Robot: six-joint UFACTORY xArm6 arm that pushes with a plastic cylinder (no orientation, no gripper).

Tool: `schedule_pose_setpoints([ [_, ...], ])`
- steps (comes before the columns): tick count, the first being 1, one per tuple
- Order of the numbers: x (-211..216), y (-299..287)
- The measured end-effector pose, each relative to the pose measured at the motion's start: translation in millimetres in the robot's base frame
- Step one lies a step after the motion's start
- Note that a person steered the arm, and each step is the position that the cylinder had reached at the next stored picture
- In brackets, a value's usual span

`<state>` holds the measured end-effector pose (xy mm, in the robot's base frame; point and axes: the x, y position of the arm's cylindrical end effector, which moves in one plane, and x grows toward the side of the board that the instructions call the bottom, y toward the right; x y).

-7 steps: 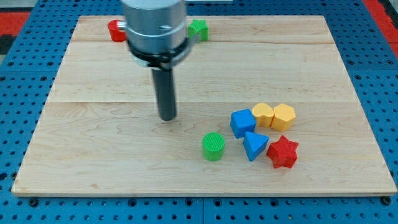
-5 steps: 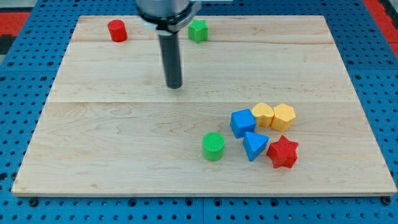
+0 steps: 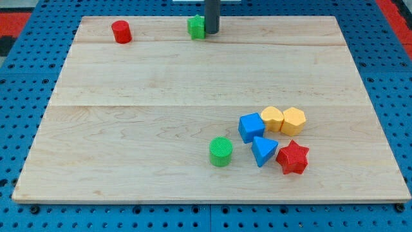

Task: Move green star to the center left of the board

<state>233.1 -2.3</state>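
Note:
The green star (image 3: 196,27) lies near the board's top edge, a little left of the middle. My tip (image 3: 212,32) stands right against the star's right side, partly hiding it. The rod rises out of the view's top. The wooden board (image 3: 129,129) fills most of the view.
A red cylinder (image 3: 120,31) sits at the top left. A green cylinder (image 3: 221,151) lies at lower centre. To its right is a cluster: blue cube (image 3: 251,127), blue triangle (image 3: 263,151), red star (image 3: 293,158), and two yellow blocks (image 3: 272,118) (image 3: 293,120).
My tip has moved from the board's middle up to the top edge, onto the green star's right side. The star has shifted slightly left.

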Motion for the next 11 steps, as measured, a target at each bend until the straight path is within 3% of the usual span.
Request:
schedule_pose_setpoints([
  [1, -1, -9],
  [2, -18, 67],
  [3, -38, 66],
  [5, -31, 15],
  [8, 10, -143],
  [9, 24, -160],
  [11, 85, -136],
])
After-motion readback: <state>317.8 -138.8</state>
